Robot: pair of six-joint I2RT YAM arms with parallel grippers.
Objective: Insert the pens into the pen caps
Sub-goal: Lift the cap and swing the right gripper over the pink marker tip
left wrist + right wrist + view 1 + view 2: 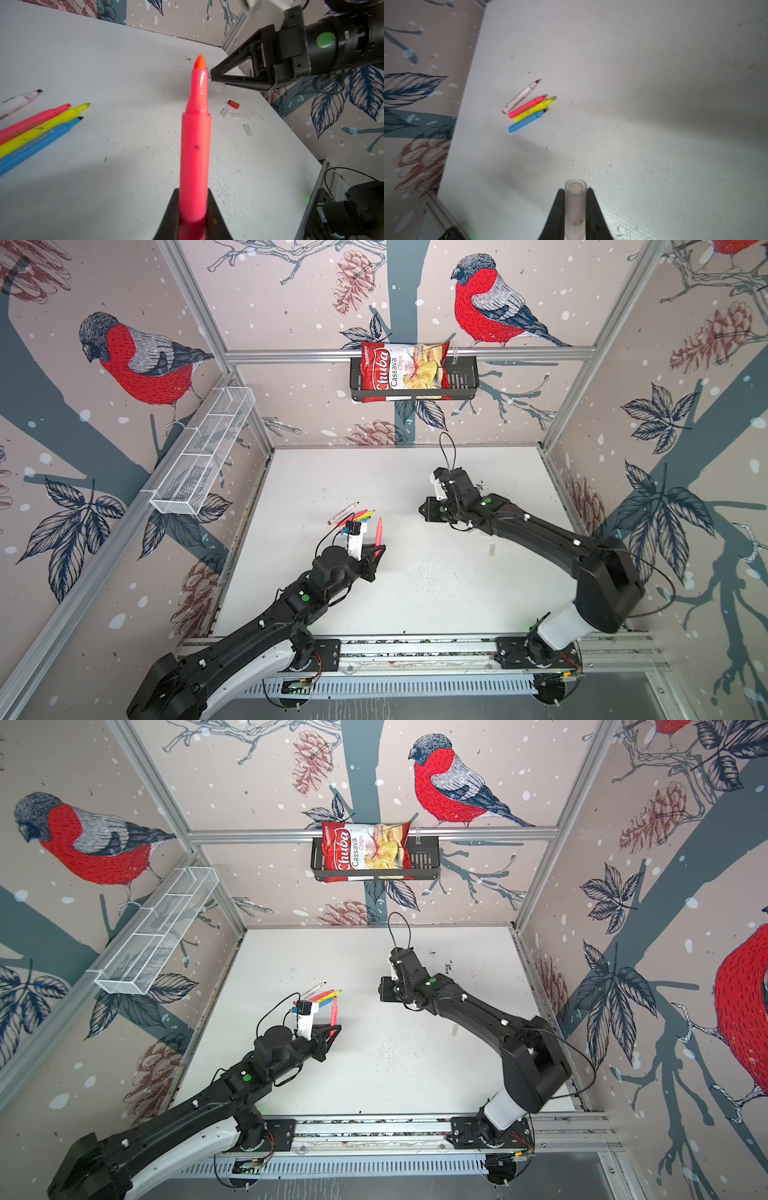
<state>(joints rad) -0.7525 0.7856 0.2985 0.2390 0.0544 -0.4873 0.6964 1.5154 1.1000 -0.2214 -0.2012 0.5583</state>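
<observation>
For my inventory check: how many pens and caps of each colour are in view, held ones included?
pink pens: 2
yellow pen: 1
blue pen: 1
white pen: 1
translucent caps: 4
red cap: 1
total: 10

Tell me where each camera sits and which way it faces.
Top views: high above the arms' bases, looking down at the white table; both black arms show.
Left wrist: behind the left gripper, looking along its slim pink pen toward the right gripper.
Right wrist: behind the right gripper, looking along its translucent whitish cap toward the left wall.
Shared: both wrist views show the yellow pen on the table.
</observation>
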